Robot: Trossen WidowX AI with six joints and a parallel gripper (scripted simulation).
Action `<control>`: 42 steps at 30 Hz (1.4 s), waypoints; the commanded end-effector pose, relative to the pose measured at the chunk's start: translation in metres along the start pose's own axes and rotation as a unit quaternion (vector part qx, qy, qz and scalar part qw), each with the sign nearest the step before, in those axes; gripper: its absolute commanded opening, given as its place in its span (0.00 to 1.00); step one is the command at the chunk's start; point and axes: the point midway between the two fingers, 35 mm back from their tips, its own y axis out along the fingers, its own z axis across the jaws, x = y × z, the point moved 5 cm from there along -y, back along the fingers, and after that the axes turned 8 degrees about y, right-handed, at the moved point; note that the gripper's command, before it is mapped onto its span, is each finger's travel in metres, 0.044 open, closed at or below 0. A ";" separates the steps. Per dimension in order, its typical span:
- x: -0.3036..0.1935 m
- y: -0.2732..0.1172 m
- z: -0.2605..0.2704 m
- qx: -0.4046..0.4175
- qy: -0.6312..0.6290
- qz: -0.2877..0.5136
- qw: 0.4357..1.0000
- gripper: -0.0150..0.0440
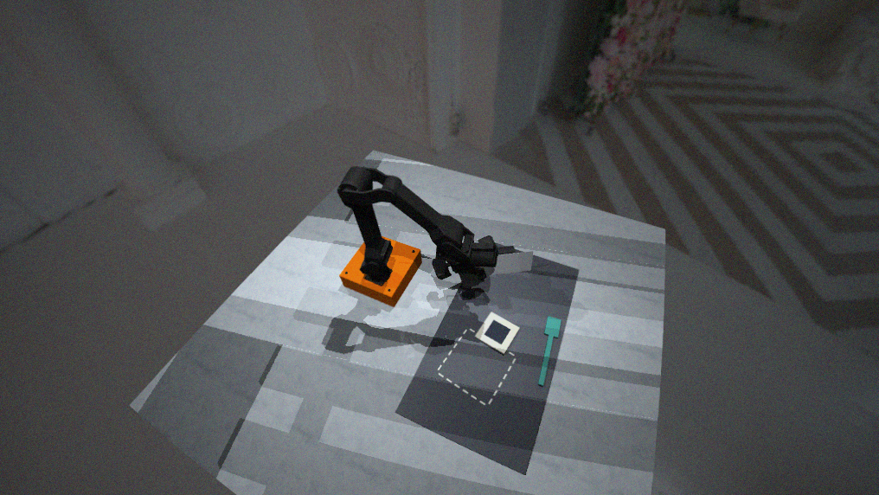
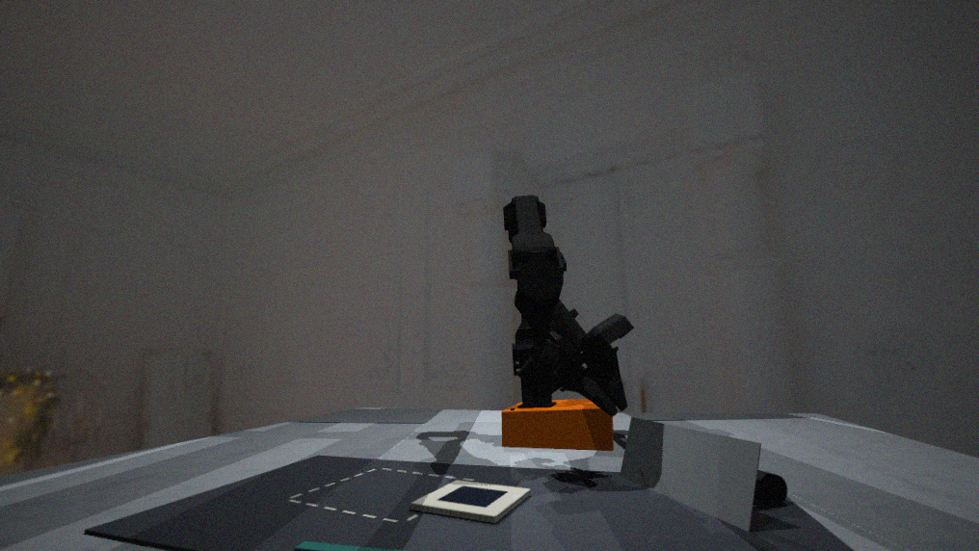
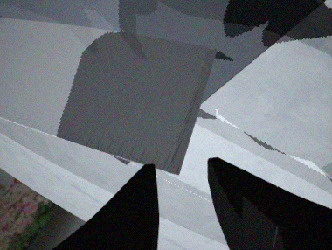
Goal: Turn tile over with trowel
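Observation:
A cream square tile (image 1: pixel 497 331) (image 2: pixel 472 496) lies flat on the dark mat (image 1: pixel 510 440) (image 2: pixel 205 523), its dark square facing up. It overlaps one side of the dashed outline (image 1: pixel 487 403) (image 2: pixel 377 469) and lies mostly outside it. The teal trowel (image 1: pixel 545 363) (image 2: pixel 335 546) lies on the mat near its right edge in the top view, beside the tile and apart from it. My gripper (image 3: pixel 181 171) is partly open with nothing between its fingertips. It hangs above the table near the orange base, away from tile and trowel. The arm hides part of it in the top view.
A grey upright plate (image 1: pixel 515 262) (image 2: pixel 708 472) (image 3: pixel 140 96) stands at the mat's far end, close to my wrist in the top view. A dark round object (image 2: pixel 772 489) sits behind it. The arm's orange base (image 1: pixel 402 264) (image 2: pixel 547 430) is beside the mat.

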 end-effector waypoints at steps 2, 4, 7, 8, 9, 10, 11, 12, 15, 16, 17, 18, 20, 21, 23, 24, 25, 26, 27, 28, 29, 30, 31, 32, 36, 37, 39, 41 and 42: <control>-0.010 0.007 0.008 -0.023 -0.064 -0.013 0.998 0.42; -0.014 0.009 0.011 -0.032 -0.087 -0.016 0.996 0.42; -0.020 0.014 0.014 -0.050 -0.122 -0.019 0.991 0.42; -0.022 0.015 0.015 -0.055 -0.134 -0.020 0.989 0.42; -0.024 0.017 0.016 -0.061 -0.146 -0.022 0.987 0.42; -0.026 0.018 0.016 -0.067 -0.158 -0.023 0.985 0.42; -0.028 0.019 0.017 -0.072 -0.170 -0.024 0.983 0.42; -0.030 0.021 0.018 -0.078 -0.181 -0.026 0.980 0.42; -0.036 0.024 0.021 -0.096 -0.220 -0.032 0.970 0.42; -0.038 0.026 0.022 -0.103 -0.234 -0.034 0.966 0.42; -0.040 0.027 0.023 -0.110 -0.248 -0.037 0.962 0.42; -0.042 0.028 0.024 -0.116 -0.262 -0.039 0.957 0.42; -0.046 0.031 0.026 -0.130 -0.290 -0.043 0.947 0.42; -0.049 0.032 0.027 -0.136 -0.304 -0.045 0.942 0.42; -0.053 0.034 0.029 -0.149 -0.331 -0.048 0.930 0.42; -0.055 0.036 0.029 -0.155 -0.345 -0.050 0.924 0.42; -0.057 0.037 0.030 -0.162 -0.358 -0.052 0.918 0.42; -0.060 0.038 0.031 -0.168 -0.371 -0.053 0.912 0.42; -0.062 0.039 0.032 -0.174 -0.384 -0.055 0.905 0.42; -0.064 0.040 0.032 -0.180 -0.397 -0.056 0.898 0.42; -0.067 0.041 0.033 -0.186 -0.410 -0.057 0.891 0.42; -0.069 0.042 0.034 -0.193 -0.423 -0.058 0.884 0.42; -0.071 0.043 0.034 -0.199 -0.436 -0.060 0.876 0.42; -0.074 0.044 0.035 -0.205 -0.449 -0.061 0.868 0.42; -0.084 0.049 0.037 -0.228 -0.498 -0.064 0.834 0.42; -0.086 0.050 0.038 -0.234 -0.510 -0.065 0.825 0.42; -0.092 0.052 0.039 -0.246 -0.534 -0.066 0.806 0.42; -0.097 0.054 0.040 -0.257 -0.558 -0.067 0.786 0.42; -0.099 0.055 0.040 -0.263 -0.569 -0.068 0.776 0.42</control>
